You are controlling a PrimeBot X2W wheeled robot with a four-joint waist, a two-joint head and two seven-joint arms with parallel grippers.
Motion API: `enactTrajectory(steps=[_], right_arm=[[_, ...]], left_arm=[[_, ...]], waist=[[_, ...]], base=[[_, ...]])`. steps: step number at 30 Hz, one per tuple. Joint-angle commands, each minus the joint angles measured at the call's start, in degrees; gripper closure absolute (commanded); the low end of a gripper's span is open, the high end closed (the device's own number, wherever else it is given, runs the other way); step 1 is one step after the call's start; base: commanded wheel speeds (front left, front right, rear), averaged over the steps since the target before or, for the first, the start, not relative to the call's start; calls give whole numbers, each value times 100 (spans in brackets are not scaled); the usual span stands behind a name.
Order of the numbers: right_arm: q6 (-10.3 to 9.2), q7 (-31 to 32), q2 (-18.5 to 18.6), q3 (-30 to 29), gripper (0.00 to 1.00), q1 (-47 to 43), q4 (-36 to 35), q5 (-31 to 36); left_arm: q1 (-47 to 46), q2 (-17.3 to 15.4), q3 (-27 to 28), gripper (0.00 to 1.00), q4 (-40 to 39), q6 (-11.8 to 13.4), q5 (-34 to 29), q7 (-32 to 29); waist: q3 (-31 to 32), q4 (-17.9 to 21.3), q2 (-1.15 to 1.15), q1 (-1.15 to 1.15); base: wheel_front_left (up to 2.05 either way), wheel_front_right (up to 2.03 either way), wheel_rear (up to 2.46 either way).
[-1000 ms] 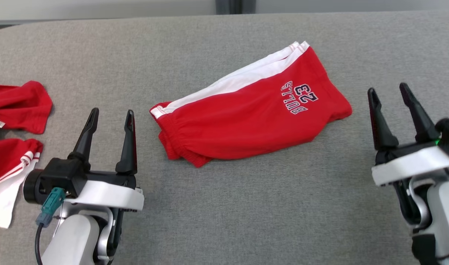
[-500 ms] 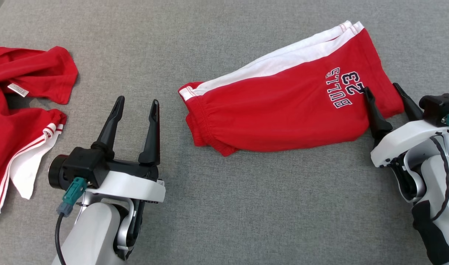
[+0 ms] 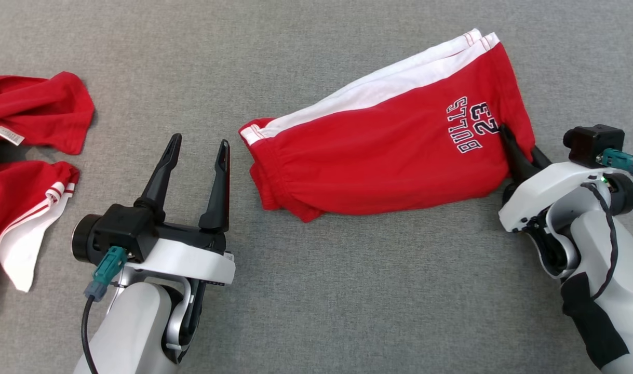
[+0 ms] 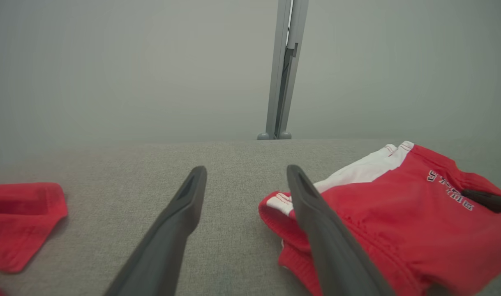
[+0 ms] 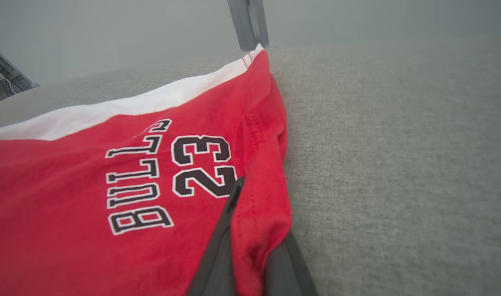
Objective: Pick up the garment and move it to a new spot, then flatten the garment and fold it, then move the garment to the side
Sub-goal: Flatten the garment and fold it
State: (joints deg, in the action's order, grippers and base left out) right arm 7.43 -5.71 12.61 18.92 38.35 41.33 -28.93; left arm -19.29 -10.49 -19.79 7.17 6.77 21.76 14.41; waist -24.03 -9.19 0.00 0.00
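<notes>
The left gripper (image 3: 200, 140), black on a white wrist cuff, hovers at the lower left of the head view. Its two long dark fingers (image 3: 215, 182) are spread wide and point up the view. The right gripper (image 3: 519, 144) sits at the right, angled up and to the left. Its fingers (image 3: 514, 156) are drawn together on the right-hand edge of the red shorts (image 3: 378, 156) — a fold of cloth pinched between them. The pale left forearm (image 3: 129, 322) and right forearm (image 3: 596, 249) rise from the bottom edge.

Seemingly a robotics lab or test cell: a broad counter (image 3: 347, 311) covered in plain grey fabric, a bare grey wall (image 4: 110, 61) beyond the left hand (image 4: 246, 169), and a metal frame post (image 4: 284, 70) straight ahead of it.
</notes>
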Motion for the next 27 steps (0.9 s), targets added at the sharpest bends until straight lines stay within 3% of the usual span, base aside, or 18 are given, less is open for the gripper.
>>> enactTrajectory(steps=[1, 11, 21, 27], right_arm=[[12, 85, -69, 128, 100, -287, 128, -104], [5, -579, -55, 48, 100, -900, -453, -811], [4, -866, -256, -696, 100, -2381, -1147, -940], [5, -861, -451, -1087, 100, -2827, -1383, -905]], left_arm=[[-117, -59, 22, 0, -1, -2, -22, 33], [91, -115, 11, 0, -34, 54, 1, 14], [345, -320, 64, 0, -181, 146, 30, -115], [521, -456, 54, 0, -368, 213, 22, -258]], waist=[[14, 48, 0, 0], [212, 351, 0, 0], [530, 699, 0, 0], [664, 899, 0, 0]], base=[[0, 0, 0], [0, 0, 0], [0, 0, 0], [0, 0, 0]])
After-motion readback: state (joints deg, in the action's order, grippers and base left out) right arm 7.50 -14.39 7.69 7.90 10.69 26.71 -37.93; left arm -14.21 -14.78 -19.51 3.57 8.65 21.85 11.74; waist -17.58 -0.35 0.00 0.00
